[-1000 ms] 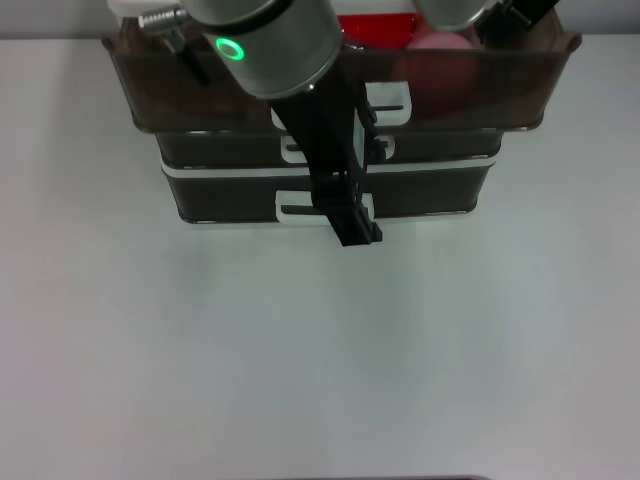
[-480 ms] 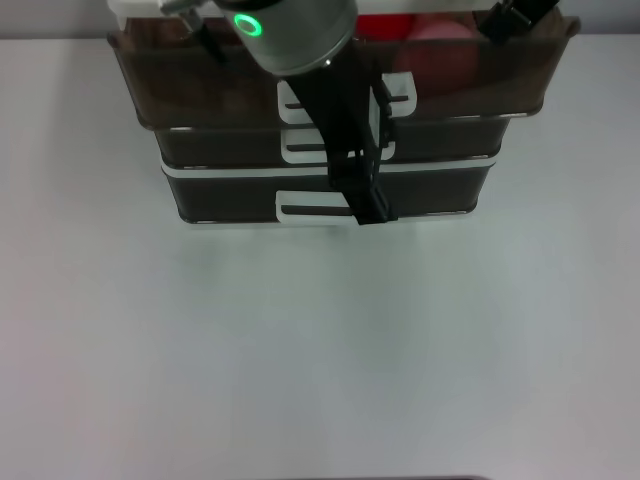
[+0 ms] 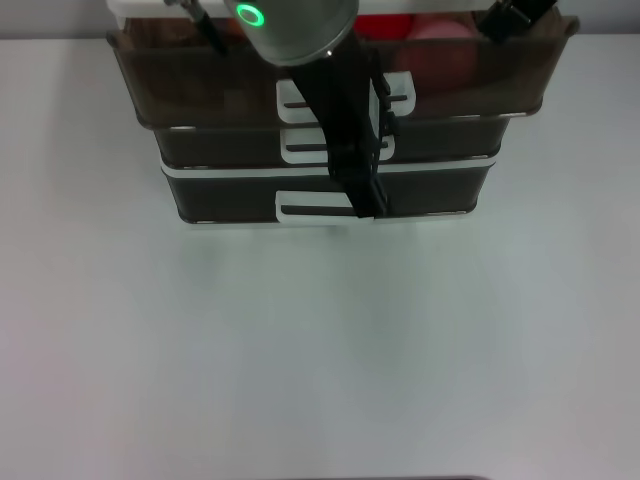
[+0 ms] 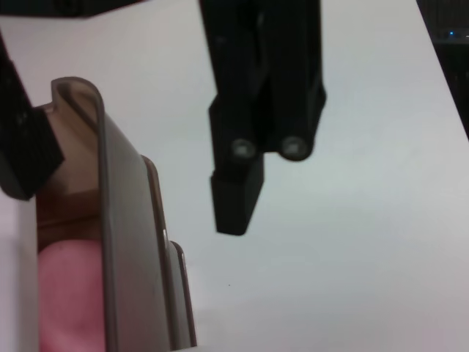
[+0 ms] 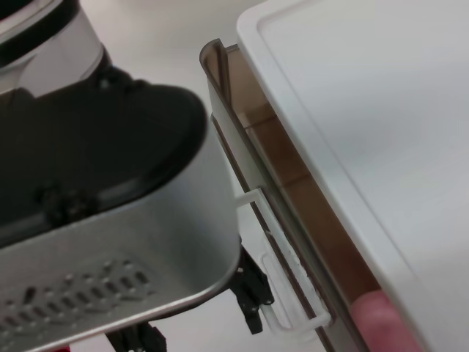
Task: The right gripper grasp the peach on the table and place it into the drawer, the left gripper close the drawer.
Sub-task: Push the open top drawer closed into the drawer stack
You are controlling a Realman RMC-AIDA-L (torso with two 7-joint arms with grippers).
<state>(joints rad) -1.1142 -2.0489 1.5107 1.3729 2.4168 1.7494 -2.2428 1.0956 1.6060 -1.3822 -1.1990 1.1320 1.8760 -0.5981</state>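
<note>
— Since a second ago, what moved?

— Not much in the last half second. The left gripper [image 3: 365,205] has come in toward the drawers. A second ago its tip hung lower over the tabletop [image 3: 320,350]; now it sits right in front of the bottom drawer's handle. The drawer [image 3: 340,90] has slid back a bit too, but only a bit.

— Is the peach in yet?

— Yes. The peach [image 3: 440,30] is inside the top drawer, near its right side, next to a red packet [image 3: 385,25]. The left wrist view shows it too, pink behind the brown wall [image 4: 66,293]. So I think the first part is done.

— What is left?

— Closing the drawer. It still sticks out past the two drawers under it, so I'd say the push has only just started.

— Which way does the drawer point?

— Its long side runs left to right. Its front, with the white handle [image 3: 345,100], faces the robot, so it must slide straight away from the robot to shut.

— What about the jaws?

— The left ones look open with nothing held, one finger well apart from the other, in the left wrist view [image 4: 249,183]. The arm crosses in front of the handle.

— And the right gripper?

— Only a black bit of that arm shows at the top right, behind the drawer. I cannot tell if those jaws are open or shut.
</note>
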